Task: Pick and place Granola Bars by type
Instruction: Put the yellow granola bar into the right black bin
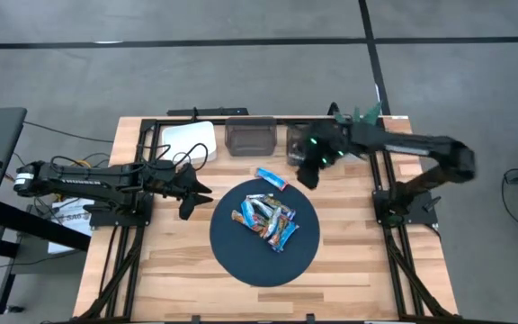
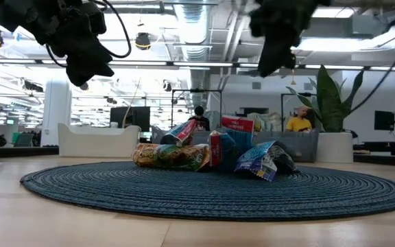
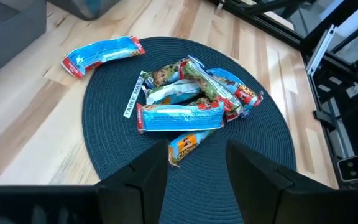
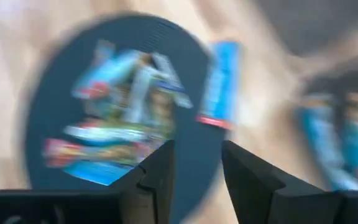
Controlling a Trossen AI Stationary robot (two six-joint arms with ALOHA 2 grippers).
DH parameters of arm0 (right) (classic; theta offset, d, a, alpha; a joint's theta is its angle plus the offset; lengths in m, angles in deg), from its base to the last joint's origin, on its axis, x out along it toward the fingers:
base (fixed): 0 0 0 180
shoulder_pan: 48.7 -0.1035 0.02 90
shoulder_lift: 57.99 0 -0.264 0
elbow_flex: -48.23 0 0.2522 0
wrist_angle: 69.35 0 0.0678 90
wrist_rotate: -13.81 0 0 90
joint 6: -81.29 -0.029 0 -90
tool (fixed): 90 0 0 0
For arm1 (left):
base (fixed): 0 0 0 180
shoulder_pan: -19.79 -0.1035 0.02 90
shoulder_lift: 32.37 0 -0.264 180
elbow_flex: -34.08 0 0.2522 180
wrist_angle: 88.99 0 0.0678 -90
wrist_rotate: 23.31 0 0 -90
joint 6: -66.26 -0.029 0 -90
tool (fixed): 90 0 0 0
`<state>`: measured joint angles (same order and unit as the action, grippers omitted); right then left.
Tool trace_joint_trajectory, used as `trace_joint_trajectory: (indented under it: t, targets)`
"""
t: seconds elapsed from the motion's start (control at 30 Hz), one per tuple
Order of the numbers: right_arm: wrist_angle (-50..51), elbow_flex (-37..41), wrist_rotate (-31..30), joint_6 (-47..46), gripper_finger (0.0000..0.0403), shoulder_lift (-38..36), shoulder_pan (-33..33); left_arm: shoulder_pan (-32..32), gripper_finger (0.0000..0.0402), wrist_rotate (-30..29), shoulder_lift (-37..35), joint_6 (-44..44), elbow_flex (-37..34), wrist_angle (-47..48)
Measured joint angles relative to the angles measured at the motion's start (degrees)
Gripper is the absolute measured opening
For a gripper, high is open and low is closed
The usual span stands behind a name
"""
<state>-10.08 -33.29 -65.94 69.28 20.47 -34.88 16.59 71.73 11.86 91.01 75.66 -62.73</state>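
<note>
Several granola bars point(image 1: 266, 219) lie heaped on a round dark blue mat point(image 1: 241, 261) in the table's middle; in the left wrist view the heap point(image 3: 185, 106) shows blue-red, white-blue and orange-brown wrappers. One blue-red bar point(image 1: 272, 180) lies flat on the wood at the mat's far edge. My left gripper point(image 1: 196, 193) hovers left of the mat, open and empty point(image 3: 197, 155). My right gripper point(image 1: 308, 175) hangs above the table just beyond the mat's far right, open with nothing between its fingers point(image 4: 197, 152).
Along the far edge stand a white tray point(image 1: 190, 141), a dark bin point(image 1: 250, 137) and a clear bin point(image 1: 297, 139) partly under my right arm; blurred bars point(image 4: 334, 143) show in a bin. A thin white label strip point(image 3: 133, 96) lies beside the heap.
</note>
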Motion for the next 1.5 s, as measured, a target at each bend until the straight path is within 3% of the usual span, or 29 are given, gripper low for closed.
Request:
trace_joint_trajectory:
  t: [0.13, 0.27, 0.47, 0.63, 0.9, 1.23, 1.5]
  targets:
    - [-12.61, 10.84, 1.82, -8.0, 0.0119, -7.96, -6.37, 0.0, 0.0153, -0.55, 0.0, 4.04, 0.0, 0.0]
    - [-20.68, 17.19, 1.3, -15.62, 0.0119, -10.07, -12.39, 0.09, 0.0153, -0.69, 0.07, 7.86, 0.0, -0.12]
    - [-24.64, 19.18, -1.56, -16.31, 0.0118, -7.0, -19.85, 3.61, 0.0153, 3.74, 3.85, 8.26, 0.04, -2.14]
    - [-25.62, 19.18, -3.86, -15.07, 0.0118, -4.86, -23.9, 7.99, 0.0153, 2.22, 9.98, 8.19, 0.07, -6.76]
    - [-25.39, 19.18, -4.6, -14.65, 0.0118, -6.92, -26.28, 11.74, 0.0154, -0.57, 24.5, 2.08, 0.29, -13.11]
    - [-24.58, 19.14, -5.91, -15.4, 0.0118, -12.31, -25.84, 11.29, 0.0154, -11.22, 41.39, -11.73, 10.97, -8.82]
    - [-24.08, 19.14, -6.26, -16.07, 0.0118, -14.7, -25.57, 9.73, 0.0153, -8.93, 50.05, -20.13, 19.01, -2.04]
